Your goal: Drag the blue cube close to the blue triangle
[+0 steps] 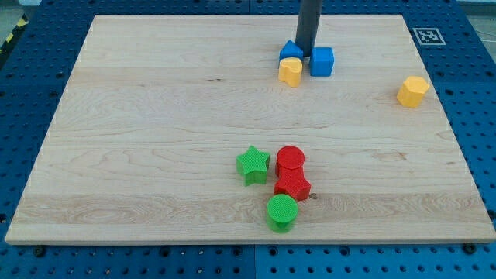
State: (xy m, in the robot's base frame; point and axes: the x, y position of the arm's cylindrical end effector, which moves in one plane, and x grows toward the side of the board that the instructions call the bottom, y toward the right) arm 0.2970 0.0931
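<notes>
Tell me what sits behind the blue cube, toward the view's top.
Behind the blue cube only bare board shows. My tip stands just left of it, between it and the blue triangle. Those two blocks do not touch.

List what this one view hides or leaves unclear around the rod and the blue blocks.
1. My tip: its end sinks between the blue triangle and blue cube; contact unclear.
2. Blue triangle: partly hidden by the rod and the yellow block.
3. Rod's top: cut off by the view's top.
</notes>
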